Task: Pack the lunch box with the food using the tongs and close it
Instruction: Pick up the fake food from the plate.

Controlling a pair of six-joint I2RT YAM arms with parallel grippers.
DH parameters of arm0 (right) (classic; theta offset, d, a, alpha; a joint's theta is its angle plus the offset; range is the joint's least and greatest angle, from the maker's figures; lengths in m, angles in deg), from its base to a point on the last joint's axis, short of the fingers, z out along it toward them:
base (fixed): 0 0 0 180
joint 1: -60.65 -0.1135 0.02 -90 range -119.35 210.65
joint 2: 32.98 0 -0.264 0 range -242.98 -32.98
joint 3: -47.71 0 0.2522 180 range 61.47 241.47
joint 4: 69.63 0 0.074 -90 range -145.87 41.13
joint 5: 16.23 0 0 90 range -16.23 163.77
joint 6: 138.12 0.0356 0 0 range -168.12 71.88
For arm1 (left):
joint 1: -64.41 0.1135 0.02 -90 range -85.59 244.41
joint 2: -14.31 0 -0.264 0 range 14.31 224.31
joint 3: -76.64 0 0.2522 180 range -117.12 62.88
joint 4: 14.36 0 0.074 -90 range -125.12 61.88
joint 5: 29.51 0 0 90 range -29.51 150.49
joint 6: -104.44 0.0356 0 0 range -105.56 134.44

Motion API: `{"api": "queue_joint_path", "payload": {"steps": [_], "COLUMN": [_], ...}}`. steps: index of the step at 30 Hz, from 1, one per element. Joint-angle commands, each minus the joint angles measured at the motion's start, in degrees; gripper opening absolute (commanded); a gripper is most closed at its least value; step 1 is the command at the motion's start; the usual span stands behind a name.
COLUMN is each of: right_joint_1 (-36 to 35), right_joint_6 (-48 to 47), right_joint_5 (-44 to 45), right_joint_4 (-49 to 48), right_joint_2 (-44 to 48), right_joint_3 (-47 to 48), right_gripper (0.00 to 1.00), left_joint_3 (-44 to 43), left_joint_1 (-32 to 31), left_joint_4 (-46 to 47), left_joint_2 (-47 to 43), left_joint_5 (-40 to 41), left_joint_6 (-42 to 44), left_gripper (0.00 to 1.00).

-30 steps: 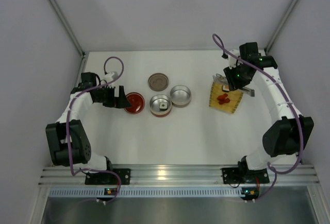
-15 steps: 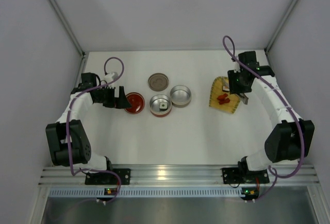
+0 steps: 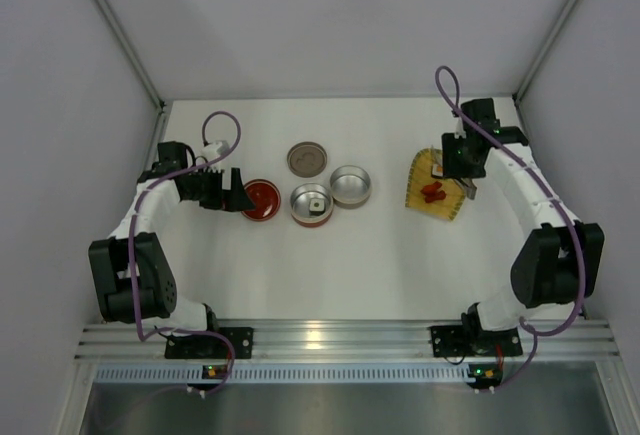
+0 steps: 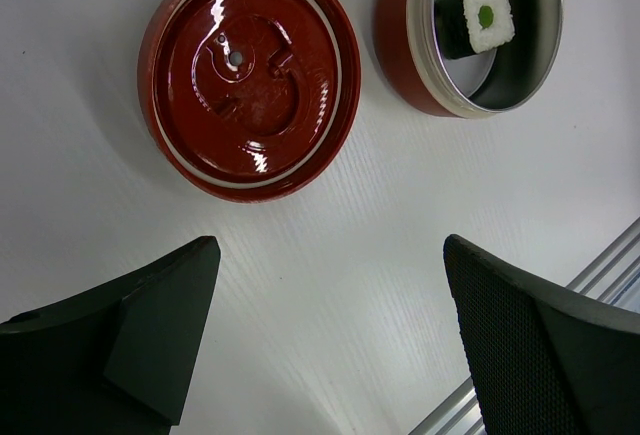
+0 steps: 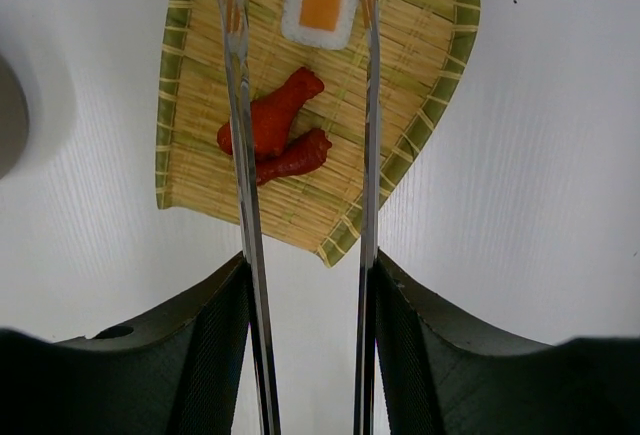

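Observation:
My right gripper [image 5: 308, 275] is part open on the tongs [image 5: 237, 105], their two silver arms running up between its fingers. The arms stand spread on either side of a white sushi roll with an orange centre [image 5: 320, 7] on the yellow mat [image 5: 420, 75]. Two red food pieces [image 5: 272, 125] lie lower on the mat, partly under the left arm. From above, the right gripper [image 3: 462, 160] hangs over the mat [image 3: 437, 205]. The red-walled lunch box bowl [image 4: 395, 45] holds one green-centred roll [image 4: 478, 18]. My left gripper [image 4: 330, 250] is open beside the red lid [image 4: 250, 75].
A silver bowl [image 3: 351, 185] stands right of the lunch box bowl [image 3: 311, 204], and a brownish round lid [image 3: 307, 159] lies behind them. The red lid [image 3: 261, 199] sits by the left gripper [image 3: 243, 191]. Walls close in the table on three sides.
The right gripper has shifted a little right and turned over the mat, and the tongs' arms have spread wider. The left arm has not moved.

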State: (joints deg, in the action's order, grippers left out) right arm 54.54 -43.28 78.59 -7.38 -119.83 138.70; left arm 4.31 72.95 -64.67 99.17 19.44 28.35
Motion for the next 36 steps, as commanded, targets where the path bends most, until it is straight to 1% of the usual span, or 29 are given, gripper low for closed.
{"api": "queue_joint_path", "payload": {"steps": [1,8,18,36], "right_joint_1": [1.27,1.98,2.59,2.86], "right_joint_6": [1.75,2.10,2.10,1.93], "right_joint_5": [0.02,0.10,-1.39,-3.50], "right_joint_4": [-3.93,-4.54,-4.90,-5.16], "right_joint_2": [-1.65,-3.41,-5.26,-2.27], "right_joint_3": [0.82,-0.24,-1.38,-5.42], "right_gripper": [0.48,0.50,0.50,0.49], "left_joint_3": [0.47,0.91,1.08,0.65], "left_joint_1": [0.17,0.17,0.17,0.17], "left_joint_4": [0.96,1.40,1.49,1.22], "left_joint_2": [-1.71,-1.36,-1.19,-1.28], "left_joint_5": [-0.60,-0.69,-0.51,-0.69], "left_joint_6": [1.56,1.56,1.64,1.21], "left_gripper": [0.98,0.98,0.98,0.98]}}
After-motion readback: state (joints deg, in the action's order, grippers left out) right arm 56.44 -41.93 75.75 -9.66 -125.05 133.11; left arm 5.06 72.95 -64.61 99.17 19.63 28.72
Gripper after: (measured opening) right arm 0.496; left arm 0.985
